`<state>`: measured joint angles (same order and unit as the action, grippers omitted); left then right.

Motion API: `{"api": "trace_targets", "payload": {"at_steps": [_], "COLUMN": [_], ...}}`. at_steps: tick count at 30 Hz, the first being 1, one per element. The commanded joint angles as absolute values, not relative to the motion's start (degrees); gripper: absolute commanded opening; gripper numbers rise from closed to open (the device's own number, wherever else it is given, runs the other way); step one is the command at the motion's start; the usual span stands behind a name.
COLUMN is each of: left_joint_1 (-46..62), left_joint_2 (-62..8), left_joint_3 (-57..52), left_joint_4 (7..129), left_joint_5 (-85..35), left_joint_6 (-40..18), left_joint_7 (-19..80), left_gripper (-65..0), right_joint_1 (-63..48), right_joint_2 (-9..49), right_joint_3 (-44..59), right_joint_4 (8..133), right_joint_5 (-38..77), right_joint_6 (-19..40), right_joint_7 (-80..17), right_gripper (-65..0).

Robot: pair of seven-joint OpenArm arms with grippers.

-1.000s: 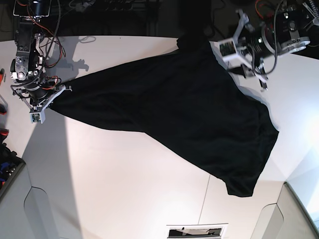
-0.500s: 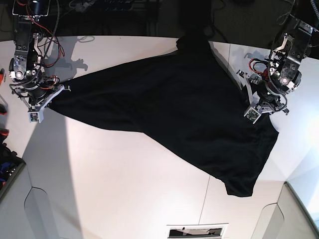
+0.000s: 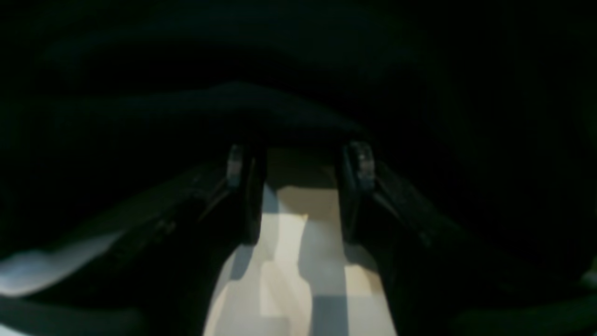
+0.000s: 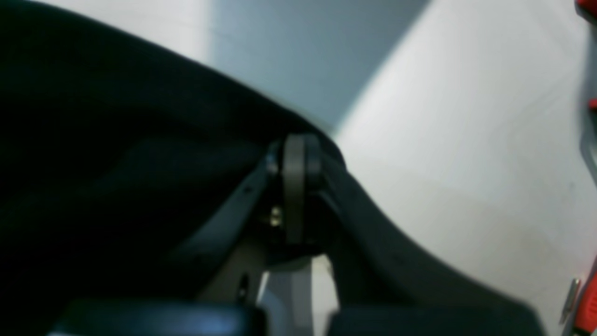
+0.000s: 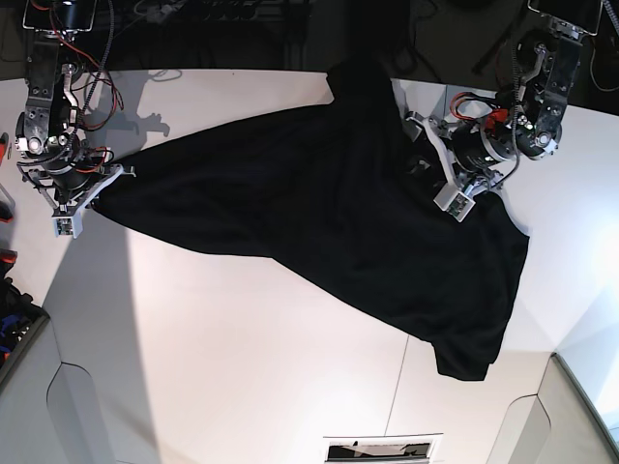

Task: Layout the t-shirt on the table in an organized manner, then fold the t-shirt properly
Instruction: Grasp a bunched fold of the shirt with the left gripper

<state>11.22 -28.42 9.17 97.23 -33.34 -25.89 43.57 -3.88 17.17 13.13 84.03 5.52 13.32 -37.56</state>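
The black t-shirt [image 5: 329,222] lies spread slantwise on the white table [image 5: 242,367], from the far left to the near right. My right gripper [image 5: 92,193] is at the shirt's left corner; in the right wrist view this gripper [image 4: 296,186] is shut on a pinch of the black t-shirt [image 4: 116,186]. My left gripper [image 5: 426,164] hovers over the shirt's upper right edge. In the left wrist view that gripper [image 3: 298,161] is open, with bare table [image 3: 298,261] between its fingers [image 3: 245,196] and a raised fold of the t-shirt [image 3: 289,102] just past the tips.
Red-handled tools [image 5: 6,208] and a dark bin [image 5: 14,329] sit past the table's left edge. A thin seam [image 5: 397,387] and a slot [image 5: 382,448] mark the table's near side. Beyond the far edge it is dark, with cables.
My left arm has swung from the shirt's right edge down and left over its upper right part. The shirt's top lobe and right edge shifted slightly left. The right arm stayed put.
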Motion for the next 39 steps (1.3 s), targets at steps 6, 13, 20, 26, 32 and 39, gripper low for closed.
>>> {"api": "trace_targets", "payload": {"at_steps": [6, 13, 20, 26, 32, 39], "left_joint_1": [6.48, -0.25, -6.22, -10.28, -11.18, -9.34], "left_joint_2": [-24.99, -24.73, -20.58, -13.45, -11.38, -14.37], "left_joint_3": [9.04, 9.15, 14.46, 19.14, 19.16, 18.63], "left_joint_4": [98.41, 98.39, 93.54, 87.02, 86.5, 86.54], "left_joint_5": [-32.73, -32.14, -28.93, -23.64, -22.85, -25.52], "left_joint_6": [-26.85, -26.89, -27.73, -27.66, -27.62, -25.12], "left_joint_7": [44.05, 43.97, 41.52, 40.88, 43.77, 45.56], "left_gripper": [-37.0, -37.0, -37.0, -37.0, -37.0, -37.2], "right_joint_1": [-4.32, -4.34, -4.34, -4.54, -4.62, -4.62], "right_joint_2": [17.58, 17.12, 16.75, 14.68, 12.51, 12.49], "right_joint_3": [13.23, 13.21, 13.23, 13.23, 13.21, 13.21], "right_joint_4": [83.77, 83.77, 83.77, 83.77, 83.77, 83.77], "right_joint_5": [5.3, 5.61, 8.38, 8.38, 7.92, 7.97], "right_joint_6": [13.98, 13.98, 14.39, 15.51, 15.86, 16.99], "right_joint_7": [-42.06, -42.5, -42.33, -42.92, -43.33, -43.09], "right_gripper": [-65.0, -65.0, -65.0, -65.0, -65.0, -65.0]}}
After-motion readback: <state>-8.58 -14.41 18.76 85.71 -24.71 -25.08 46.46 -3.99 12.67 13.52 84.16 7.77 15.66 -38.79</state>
